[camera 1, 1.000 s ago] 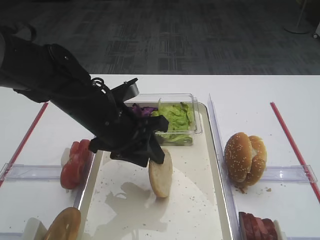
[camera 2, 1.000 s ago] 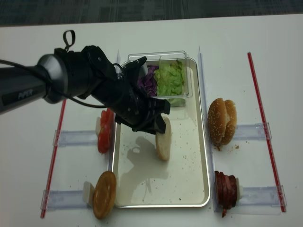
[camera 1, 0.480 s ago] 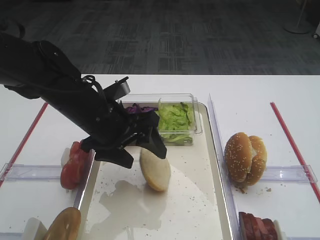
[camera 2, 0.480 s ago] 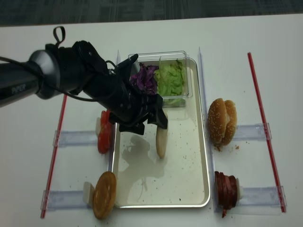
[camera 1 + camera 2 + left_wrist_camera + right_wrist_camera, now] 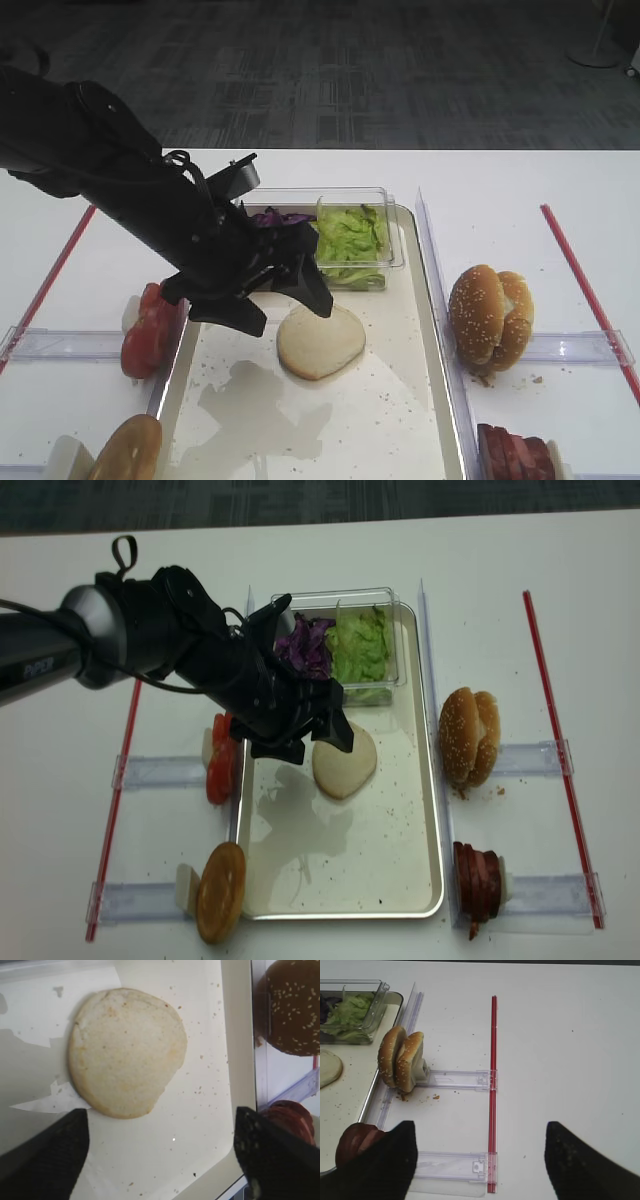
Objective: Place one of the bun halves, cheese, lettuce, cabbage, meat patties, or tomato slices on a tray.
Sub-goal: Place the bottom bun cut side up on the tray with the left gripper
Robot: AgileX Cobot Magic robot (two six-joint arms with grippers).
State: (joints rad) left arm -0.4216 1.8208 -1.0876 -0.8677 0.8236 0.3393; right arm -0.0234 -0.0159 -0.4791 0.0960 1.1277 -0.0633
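1. Round plain bun half with pale cream cut face lies flat, cut face up, on the large cream-coloured metal tray (upper middle).
2. Left gripper hovers just above it, jaws spread wide, holding nothing.
3. Right gripper: fingers apart, empty.

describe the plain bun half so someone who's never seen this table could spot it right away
Find the big cream tray in the middle of the white table. The bun half lies flat on it, just below the clear tub of greens. It is pale, round and seedless, unlike the sesame bun standing on edge to the right.
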